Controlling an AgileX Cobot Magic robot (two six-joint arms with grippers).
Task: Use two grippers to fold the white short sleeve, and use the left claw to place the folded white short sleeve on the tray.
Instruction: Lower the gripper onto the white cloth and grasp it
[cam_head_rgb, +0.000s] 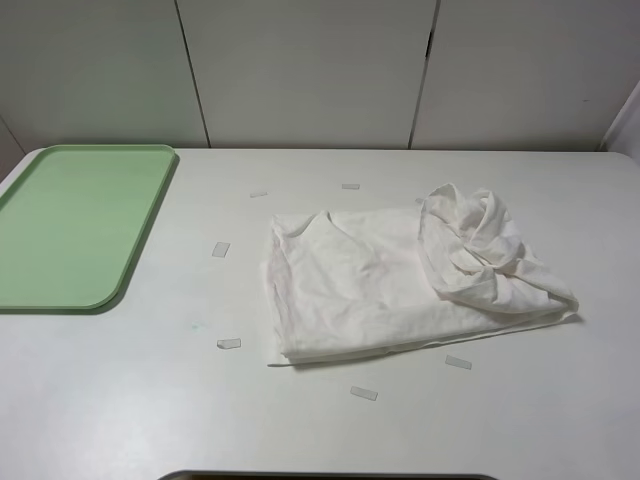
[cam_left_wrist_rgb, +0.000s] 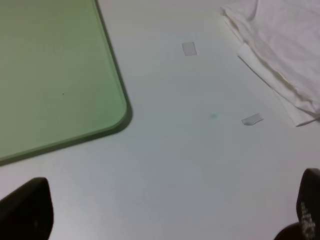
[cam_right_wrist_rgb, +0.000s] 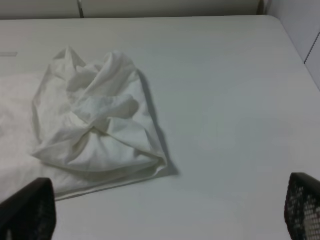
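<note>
Over the near side of the worktop (cam_head_rgb: 120, 400), the left tool (cam_left_wrist_rgb: 165, 215) is hanging with its jaws spread wide, gripping nothing. The right tool (cam_right_wrist_rgb: 165, 212) is likewise gaping fully, with nothing in its grasp. Farther in, the white short sleeve (cam_head_rgb: 400, 280) is lying crumpled right of the worktop's middle, its right part bunched into a heap, with small tape strips (cam_head_rgb: 229, 343) lying around it. The tray (cam_head_rgb: 70, 225) is sitting at the far left corner, well apart from it.
</note>
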